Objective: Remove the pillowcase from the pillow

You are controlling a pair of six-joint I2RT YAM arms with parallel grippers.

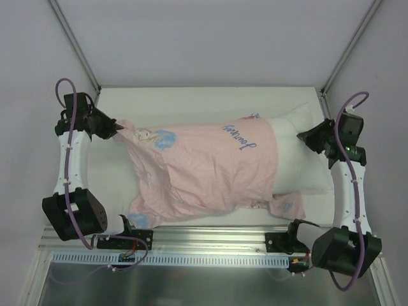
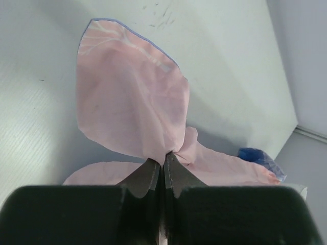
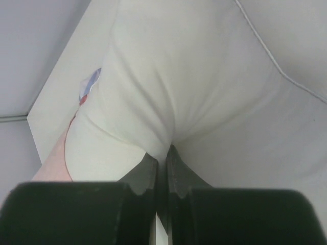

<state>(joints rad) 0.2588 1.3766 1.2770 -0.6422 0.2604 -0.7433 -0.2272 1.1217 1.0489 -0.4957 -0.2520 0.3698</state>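
Pink cloth covers most of the scene: the pillowcase (image 1: 204, 169) lies crumpled across the middle of the white table (image 1: 191, 102), printed with blue patches and blue lettering near its far edge. The pillow (image 1: 299, 159), plain white and plump, is mostly inside it; its bare end sticks out of the cover toward 3 o'clock, and the cover's open edge runs across it there.

At about 10 o'clock on the table, the left gripper (image 1: 116, 132) has its jaws pressed together on a corner of the pillowcase. From the left wrist, a flap of pink fabric with a thin blue hem fans up out of the pinched fingertips, and more pink cloth trails off toward 4 o'clock.

At about 3 o'clock, the right gripper (image 1: 301, 136) is clamped on the pillow's exposed end. From the right wrist, the white fabric bunches into a fold that runs straight into the closed fingertips, with a sliver of pink and blue cover showing at 9 o'clock.

A metal rail (image 1: 210, 239) runs along the table's 6 o'clock edge between the arm bases.
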